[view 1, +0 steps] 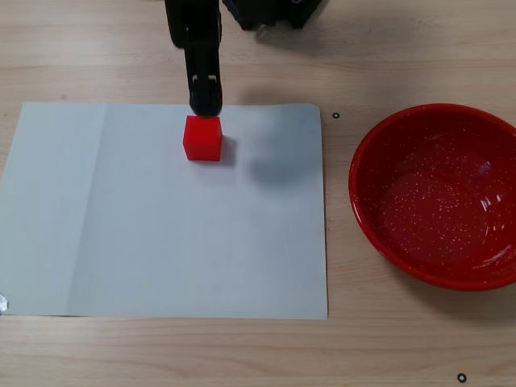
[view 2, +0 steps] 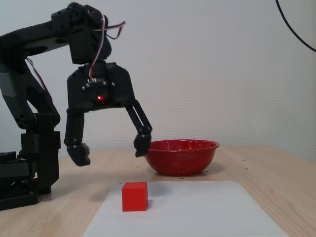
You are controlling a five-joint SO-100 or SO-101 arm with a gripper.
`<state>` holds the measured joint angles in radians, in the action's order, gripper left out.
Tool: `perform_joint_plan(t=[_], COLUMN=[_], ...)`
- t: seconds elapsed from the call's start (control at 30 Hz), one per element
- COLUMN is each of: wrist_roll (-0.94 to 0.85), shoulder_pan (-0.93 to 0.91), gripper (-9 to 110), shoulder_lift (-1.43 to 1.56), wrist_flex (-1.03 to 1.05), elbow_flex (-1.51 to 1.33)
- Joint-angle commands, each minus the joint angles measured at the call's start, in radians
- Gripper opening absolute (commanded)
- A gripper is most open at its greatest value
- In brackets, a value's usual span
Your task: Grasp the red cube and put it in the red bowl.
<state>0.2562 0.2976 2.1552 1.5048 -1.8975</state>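
Observation:
The red cube (view 1: pixel 202 138) sits on a white sheet of paper (view 1: pixel 161 234), near its far edge; it also shows in a fixed view from the side (view 2: pixel 135 196). The black gripper (view 2: pixel 110 149) hangs open and empty above the table, jaws spread wide, higher than the cube and not touching it. From above, the gripper (view 1: pixel 198 68) reaches in from the top edge and its lower fingertip (view 1: pixel 205 98) ends at the cube's far edge. The red bowl (view 1: pixel 367 153) with white speckles stands empty at the right, off the paper; in the side view the bowl (view 2: pixel 181 157) stands behind the cube.
The arm's black base (view 2: pixel 29 168) stands at the left of the side view. A black block (view 1: pixel 270 12) sits at the top edge of the view from above. The wooden table (view 1: pixel 339 347) has small black marks near the paper.

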Motion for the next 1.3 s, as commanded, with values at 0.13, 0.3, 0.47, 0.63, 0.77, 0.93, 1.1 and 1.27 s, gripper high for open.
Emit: perform_joint_plan(t=[0.13, 0.3, 0.47, 0.63, 0.77, 0.93, 1.1, 1.27], wrist_roll=[-0.025, -0.021, -0.021, -0.028, -0.034, -0.041, -0.046, -0.041], shoulder_pan=[0.000, -0.005, -0.009, -0.018, -0.028, -0.044, -0.049, -0.043], gripper=[51, 52, 56, 56, 56, 56, 54, 54], shoulder_lift=[-0.078, -0.138, -0.195, -0.245, -0.279, -0.305, -0.336, -0.353], wrist_flex=[-0.087, -0.137, -0.179, -0.210, -0.241, -0.273, -0.298, -0.321], elbow_flex=[0.138, 0.156, 0.158, 0.156, 0.144, 0.132, 0.133, 0.121])
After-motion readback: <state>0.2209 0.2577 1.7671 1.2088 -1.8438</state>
